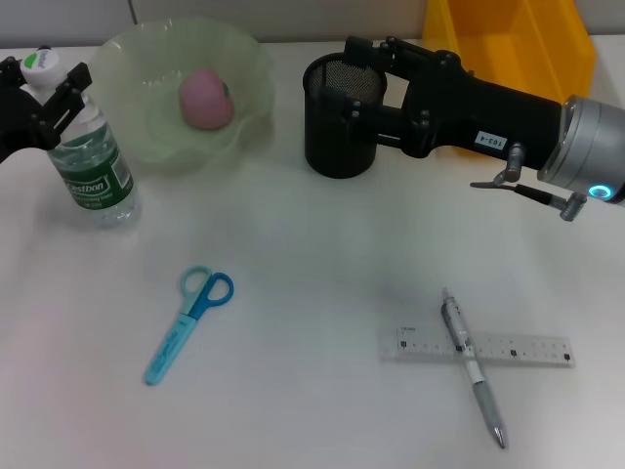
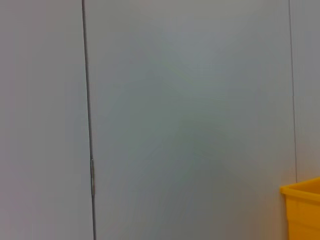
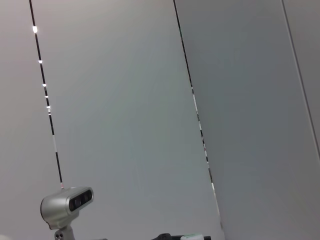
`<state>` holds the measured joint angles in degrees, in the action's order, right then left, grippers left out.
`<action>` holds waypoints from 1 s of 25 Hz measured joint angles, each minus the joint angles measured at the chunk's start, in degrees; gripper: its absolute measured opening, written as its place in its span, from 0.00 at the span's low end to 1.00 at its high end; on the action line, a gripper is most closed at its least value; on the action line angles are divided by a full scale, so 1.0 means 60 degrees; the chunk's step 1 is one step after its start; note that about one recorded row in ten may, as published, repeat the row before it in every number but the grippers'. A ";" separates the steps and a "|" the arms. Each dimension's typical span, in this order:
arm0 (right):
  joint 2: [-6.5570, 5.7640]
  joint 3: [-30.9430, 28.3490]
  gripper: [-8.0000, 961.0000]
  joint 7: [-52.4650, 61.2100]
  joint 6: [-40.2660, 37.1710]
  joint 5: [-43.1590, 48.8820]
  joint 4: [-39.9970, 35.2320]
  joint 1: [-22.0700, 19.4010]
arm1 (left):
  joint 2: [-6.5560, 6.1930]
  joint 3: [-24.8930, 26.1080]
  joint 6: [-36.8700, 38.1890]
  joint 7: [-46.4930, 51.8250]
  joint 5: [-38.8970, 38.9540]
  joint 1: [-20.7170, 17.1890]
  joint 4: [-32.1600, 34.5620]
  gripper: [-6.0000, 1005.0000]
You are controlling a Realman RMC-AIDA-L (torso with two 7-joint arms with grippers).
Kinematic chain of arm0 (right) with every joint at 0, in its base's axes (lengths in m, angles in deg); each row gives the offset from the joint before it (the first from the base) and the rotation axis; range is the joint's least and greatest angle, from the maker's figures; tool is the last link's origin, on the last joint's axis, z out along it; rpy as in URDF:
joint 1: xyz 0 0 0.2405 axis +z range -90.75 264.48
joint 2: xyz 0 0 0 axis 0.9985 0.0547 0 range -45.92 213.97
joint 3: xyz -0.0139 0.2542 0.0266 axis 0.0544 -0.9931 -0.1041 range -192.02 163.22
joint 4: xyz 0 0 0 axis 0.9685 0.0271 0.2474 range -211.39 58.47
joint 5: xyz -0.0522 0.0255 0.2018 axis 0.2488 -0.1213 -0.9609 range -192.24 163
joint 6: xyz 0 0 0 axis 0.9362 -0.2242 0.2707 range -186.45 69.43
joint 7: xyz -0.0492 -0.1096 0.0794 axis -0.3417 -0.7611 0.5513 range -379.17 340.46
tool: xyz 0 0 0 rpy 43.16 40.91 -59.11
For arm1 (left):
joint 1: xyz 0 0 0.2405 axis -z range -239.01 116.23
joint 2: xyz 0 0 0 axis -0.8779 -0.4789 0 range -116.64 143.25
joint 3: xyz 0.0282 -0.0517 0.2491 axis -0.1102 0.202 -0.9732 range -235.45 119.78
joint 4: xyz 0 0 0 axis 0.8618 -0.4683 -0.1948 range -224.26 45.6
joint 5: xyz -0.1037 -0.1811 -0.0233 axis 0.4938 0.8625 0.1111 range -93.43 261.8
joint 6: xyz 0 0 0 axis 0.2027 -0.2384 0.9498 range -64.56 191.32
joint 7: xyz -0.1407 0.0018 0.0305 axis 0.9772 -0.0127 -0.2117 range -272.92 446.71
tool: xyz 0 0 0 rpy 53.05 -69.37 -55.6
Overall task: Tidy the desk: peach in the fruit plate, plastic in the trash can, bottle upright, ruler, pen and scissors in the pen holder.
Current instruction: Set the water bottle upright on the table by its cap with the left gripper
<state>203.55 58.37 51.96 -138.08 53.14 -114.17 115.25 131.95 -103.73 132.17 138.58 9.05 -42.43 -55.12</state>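
From the head view I see the left gripper [image 1: 54, 93] at the neck of the water bottle [image 1: 90, 161], which stands upright on the surface [image 1: 312, 254] beside the fruit plate [image 1: 186, 93]; its fingers [image 1: 68, 88] bracket the cap, but I cannot tell whether they are clenched or released. The peach [image 1: 205, 98] already sits in the plate. The right gripper [image 1: 366, 73] lies over the rim of the black mesh pen holder [image 1: 340, 122]; its fingers are open. The scissors [image 1: 187, 322] lie flat, well apart from the holder, and the pen [image 1: 474, 366] lies across the ruler [image 1: 479, 347]. The yellow bin [image 1: 513, 39] stands behind the right arm.

My worry: if the left arm pulls away while gripping, the bottle could topple into the plate. The right arm could drag the light holder over.

The left wrist view shows only a wall and a corner of the yellow bin [image 2: 302, 210], nothing of the bottle.

The right wrist view shows wall panels and a separate camera head [image 3: 67, 205] invisible from above.
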 joint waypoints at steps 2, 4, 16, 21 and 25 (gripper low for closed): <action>0.0000 -0.0001 0.78 -0.0001 -0.0001 0.0000 0.0000 0.0000 | 0.0000 0.0007 -0.0001 0.0000 0.0000 0.0001 0.0000 0.46; 0.0000 -0.0001 0.78 -0.0003 0.0007 0.0000 0.0001 0.0003 | 0.0001 0.0013 -0.0002 -0.0001 0.0000 0.0003 -0.0004 0.46; 0.0000 0.0001 0.78 -0.0006 0.0021 0.0000 -0.0001 0.0039 | 0.0000 0.0033 -0.0056 -0.0073 0.0024 0.0027 -0.0120 0.46; 0.0000 0.0000 0.77 -0.0005 0.0028 0.0000 -0.0001 0.0044 | -0.0001 -0.0002 -0.0056 -0.0074 0.0091 0.0080 -0.0121 0.46; 0.0000 0.0000 0.77 -0.0014 0.0031 0.0000 -0.0001 0.0044 | -0.0012 -0.0036 -0.0068 -0.0074 0.0086 0.0102 -0.0123 0.46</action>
<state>203.55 58.37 51.87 -137.89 53.14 -114.17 115.52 131.88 -103.94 131.77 138.13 9.57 -41.82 -55.86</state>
